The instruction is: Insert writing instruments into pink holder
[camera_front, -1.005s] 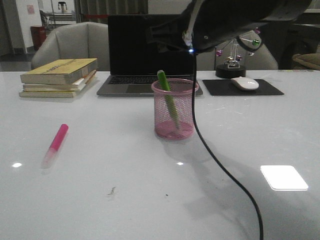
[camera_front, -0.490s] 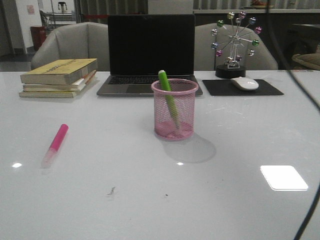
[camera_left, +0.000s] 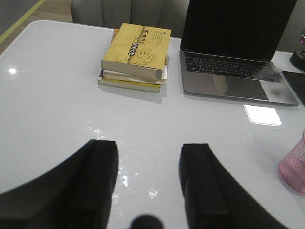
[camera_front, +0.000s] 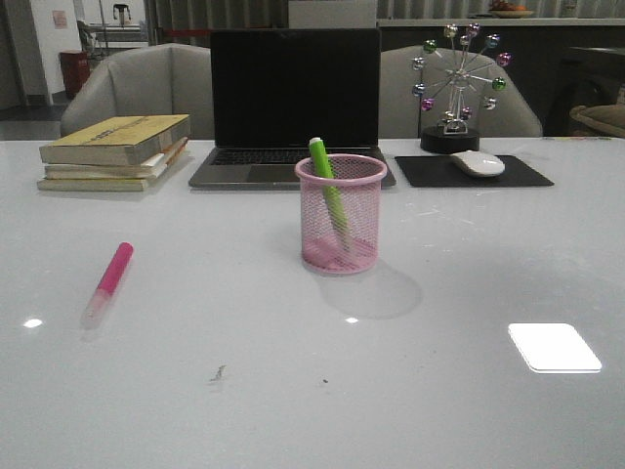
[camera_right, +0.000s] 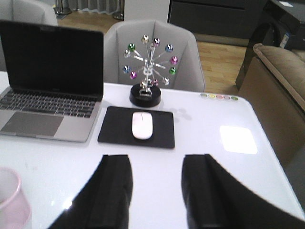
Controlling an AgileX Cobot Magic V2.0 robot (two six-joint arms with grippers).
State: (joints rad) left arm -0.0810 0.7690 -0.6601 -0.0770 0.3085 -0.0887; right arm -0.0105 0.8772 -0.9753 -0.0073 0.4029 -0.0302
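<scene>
While the green marker (camera_front: 329, 195) leans inside the pink cup (camera_front: 341, 214) at the middle of the table (camera_front: 195, 410), the pink marker (camera_front: 108, 282) lies flat well to its left, and the left gripper (camera_left: 148, 183) and right gripper (camera_right: 155, 191) both hang spread apart, empty

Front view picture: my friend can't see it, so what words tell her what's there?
A pink mesh holder stands mid-table with a green marker leaning inside. A pink marker lies on the table to its left. Behind are a laptop, stacked books and a mouse.
</scene>
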